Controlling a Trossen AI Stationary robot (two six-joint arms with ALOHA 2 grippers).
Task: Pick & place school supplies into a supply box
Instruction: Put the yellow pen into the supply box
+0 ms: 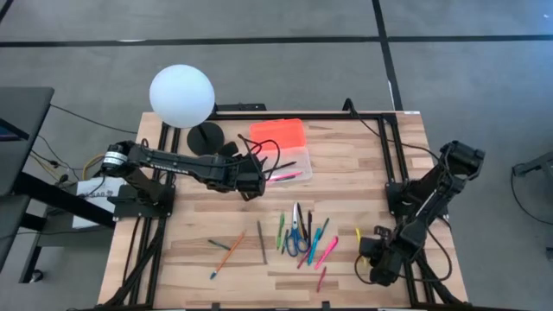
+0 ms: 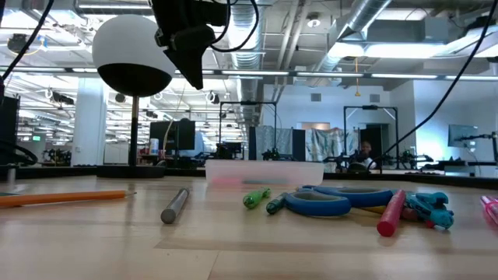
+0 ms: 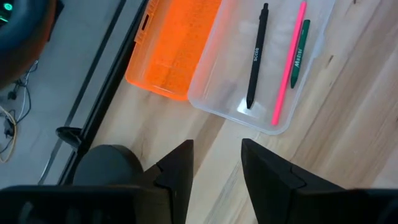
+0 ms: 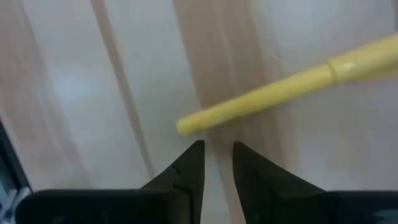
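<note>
The supply box (image 1: pixel 289 166) is a clear tray that rests flat on the table, and its orange lid (image 1: pixel 278 134) lies beside it on the far side. A black pen (image 3: pixel 256 55), a pink pen (image 3: pixel 289 62) and a green pen (image 3: pixel 300 50) lie in the tray. My left gripper (image 3: pixel 216 148) hovers open and empty above the table, just left of the box (image 1: pixel 251 187). Loose pens, pencils and blue-handled scissors (image 1: pixel 295 235) lie flat near the table's near edge. My right gripper (image 4: pixel 217 146) sits low and slightly open, its tips just short of a yellow pen (image 4: pixel 292 81).
A white globe lamp (image 1: pixel 181 95) on a dark round base (image 1: pixel 206 136) stands at the far left, close behind my left arm. An orange pencil (image 1: pixel 229 253) and a grey pencil (image 1: pixel 261 240) lie left of the scissors. Black frame rails (image 1: pixel 393 155) run along the table's sides.
</note>
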